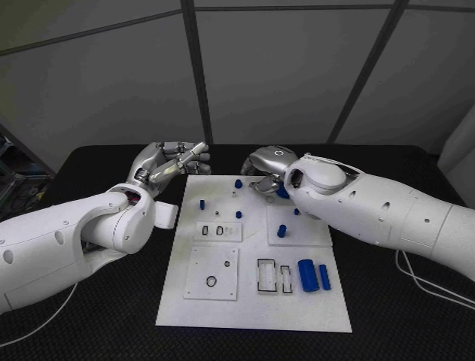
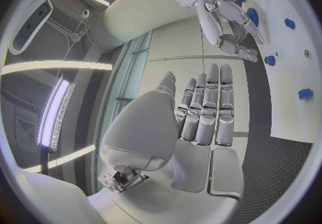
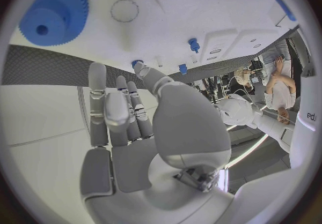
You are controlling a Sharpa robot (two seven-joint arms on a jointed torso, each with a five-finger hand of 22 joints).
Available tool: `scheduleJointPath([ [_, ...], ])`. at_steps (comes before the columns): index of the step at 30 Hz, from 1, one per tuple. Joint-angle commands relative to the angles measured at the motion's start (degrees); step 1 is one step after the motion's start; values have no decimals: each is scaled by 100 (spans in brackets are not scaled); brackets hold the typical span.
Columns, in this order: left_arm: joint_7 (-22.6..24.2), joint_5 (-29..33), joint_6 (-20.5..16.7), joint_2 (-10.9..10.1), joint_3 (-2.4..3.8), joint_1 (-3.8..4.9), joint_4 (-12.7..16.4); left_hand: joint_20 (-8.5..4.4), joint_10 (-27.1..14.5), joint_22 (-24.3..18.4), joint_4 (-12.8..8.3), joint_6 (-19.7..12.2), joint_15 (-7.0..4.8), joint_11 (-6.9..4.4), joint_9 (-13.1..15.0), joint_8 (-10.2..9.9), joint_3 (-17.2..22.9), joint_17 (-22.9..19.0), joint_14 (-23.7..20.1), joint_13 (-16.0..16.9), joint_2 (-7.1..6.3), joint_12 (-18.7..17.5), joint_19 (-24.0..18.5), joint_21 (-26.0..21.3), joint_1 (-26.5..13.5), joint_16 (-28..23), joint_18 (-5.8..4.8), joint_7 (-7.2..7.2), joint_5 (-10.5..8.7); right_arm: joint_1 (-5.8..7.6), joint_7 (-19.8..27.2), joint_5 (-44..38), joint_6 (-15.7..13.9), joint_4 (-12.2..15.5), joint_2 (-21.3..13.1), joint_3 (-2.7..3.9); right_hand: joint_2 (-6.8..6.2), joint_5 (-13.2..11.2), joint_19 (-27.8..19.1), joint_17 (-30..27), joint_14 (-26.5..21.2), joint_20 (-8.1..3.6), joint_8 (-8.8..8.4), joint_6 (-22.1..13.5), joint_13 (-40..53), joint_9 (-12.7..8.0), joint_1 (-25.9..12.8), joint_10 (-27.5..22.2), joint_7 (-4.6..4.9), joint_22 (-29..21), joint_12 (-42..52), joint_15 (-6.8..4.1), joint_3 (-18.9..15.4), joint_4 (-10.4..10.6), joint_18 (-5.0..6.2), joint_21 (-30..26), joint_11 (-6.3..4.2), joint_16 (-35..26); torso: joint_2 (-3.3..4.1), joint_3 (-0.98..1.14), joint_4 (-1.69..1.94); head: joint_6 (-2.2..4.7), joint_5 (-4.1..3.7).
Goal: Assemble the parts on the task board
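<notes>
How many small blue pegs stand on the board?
6 pegs: one at the far edge, two left of centre, three beside the right arm, at and. The arm may hide more.

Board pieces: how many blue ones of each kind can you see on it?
Small pegs: 6
Big cylinders: 2
Gear: 1
Total: 9

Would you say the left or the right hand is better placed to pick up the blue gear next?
Probably the right. The right hand hovers over the board's far end, open, with the blue gear close by. The left hand is open too, but off the board's far left corner.
</notes>
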Motion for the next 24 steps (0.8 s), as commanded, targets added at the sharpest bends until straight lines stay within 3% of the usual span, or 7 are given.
scheduleJointPath([
  [1,42,-26,81,-15,6,10,-7,25,66,3,-12,58,29,-6,6,-17,-12,15,3,12,-26,-30,-30,2,-25,-32,-76,-8,-28,11,45,290,-594,444,-378,6,36,54,186,167,82,-21,37,163,-9,8,-26,251,14,257,57,-20,69,64,-62,158,-44,89,-32,22,-45,-3,0],
  [7,37,-26,98,-27,5,9,-19,24,119,3,-10,99,22,-20,10,-15,-8,37,9,18,-23,-31,-36,2,-27,-55,-74,-20,-29,11,-183,1229,-481,1225,-1271,34,-199,110,614,778,207,-91,47,356,177,3,-286,1232,9,947,407,-145,-34,241,-178,563,-201,421,-71,46,-94,-4,4],
  [12,28,-26,111,-11,5,8,-36,24,133,3,-8,108,20,-23,10,-15,-8,43,11,19,-23,-31,-37,3,-29,-61,-73,-23,-29,11,-464,1449,46,1299,-1560,63,-483,-85,737,1027,228,-141,-78,3,536,-43,-561,1788,-43,1109,839,-231,-560,483,-213,654,-286,565,-78,59,-112,11,-14],
  [15,22,-26,126,10,4,7,-45,24,137,4,-7,110,19,-24,10,-15,-8,45,13,20,-23,-31,-37,3,-31,-62,-73,-23,-29,11,-598,1474,349,1221,-1602,72,-353,-30,902,1577,290,-166,-22,-205,1429,-12,-104,1596,-61,1337,1603,-258,-1537,947,-268,775,-323,857,-61,48,-80,18,-51],
  [17,20,-26,130,19,4,6,-54,24,137,4,-7,110,19,-24,10,-15,-8,45,13,20,-23,-31,-37,3,-31,-62,-73,-23,-29,11,-635,1480,452,1179,-1595,74,-341,-21,980,1889,327,-170,-10,-221,1934,-8,70,1435,-31,1487,2051,-231,-1839,1242,-278,858,-315,1008,-56,51,-80,21,-46],
  [18,20,-26,127,24,4,6,-58,23,142,4,-6,113,18,-24,10,-16,-8,48,18,20,-23,-32,-35,4,-33,-63,-72,-24,-29,11,-656,1483,512,1155,-1587,75,-342,20,1045,2111,352,-128,17,-211,2715,-3,339,1017,12,1619,2690,-243,-2068,1647,-323,950,-329,1133,-57,52,-82,21,-34],
  [24,20,-26,115,40,4,5,-69,23,143,4,-6,113,17,-25,9,-17,-8,50,19,20,-23,-33,-35,5,-33,-63,-72,-24,-29,11,-735,1490,734,991,-1500,78,-357,80,1244,2730,442,-116,36,-211,4618,-7,631,1224,-13,2116,4374,-188,-2127,2086,-374,1235,-250,1384,-58,40,-89,22,-42],
])
